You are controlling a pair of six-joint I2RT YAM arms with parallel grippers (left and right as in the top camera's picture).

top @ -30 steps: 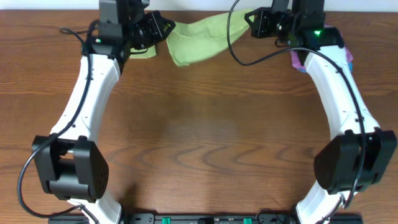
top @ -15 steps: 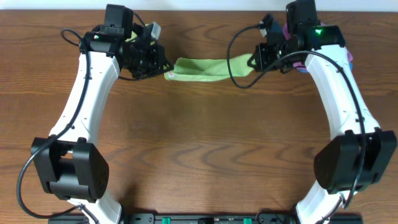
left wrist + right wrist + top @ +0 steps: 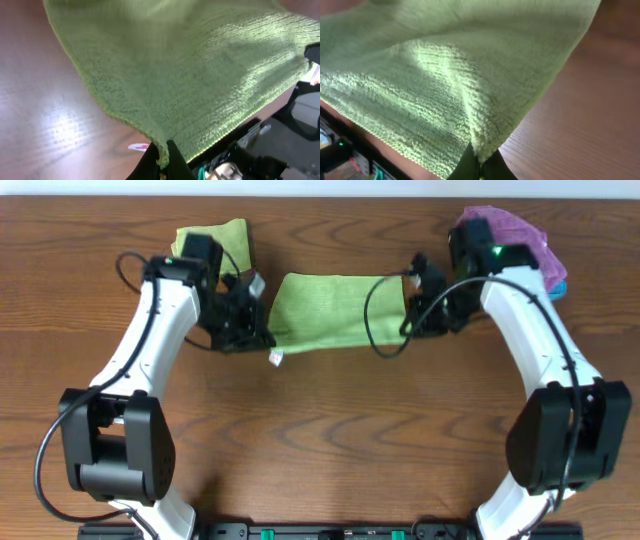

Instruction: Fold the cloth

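Overhead view, from the left: a folded, paler green square cloth [image 3: 215, 238] lies at the far edge of the brown wooden tabletop [image 3: 320, 430], just behind the left arm. The left claw [image 3: 258, 335] is closed tight on the left edge of the lime-green, roughly rectangular terry cloth [image 3: 330, 310]. A small white tag [image 3: 275, 358] pokes out from the cloth's near left corner, just beside the claw. The cloth is drawn out sideways between the two arms in the far middle of the tabletop, its far edge straight and its surface mostly smooth. Whether it rests flat on the wood or hangs just above it cannot be told from here. The right claw [image 3: 408, 315] is pinched shut on the cloth's right edge. Behind the right arm, at the far right corner, sits a bunched purple cloth [image 3: 510, 228], well apart from the green one. In the left wrist view the dark fingertips [image 3: 172, 159] meet on a corner of the cloth [image 3: 190, 75], with the tag [image 3: 139, 146] beside them over the wood. In the right wrist view the fingertips [image 3: 470, 167] likewise clamp a gathered fold of the cloth [image 3: 445, 75], which fans away from them.
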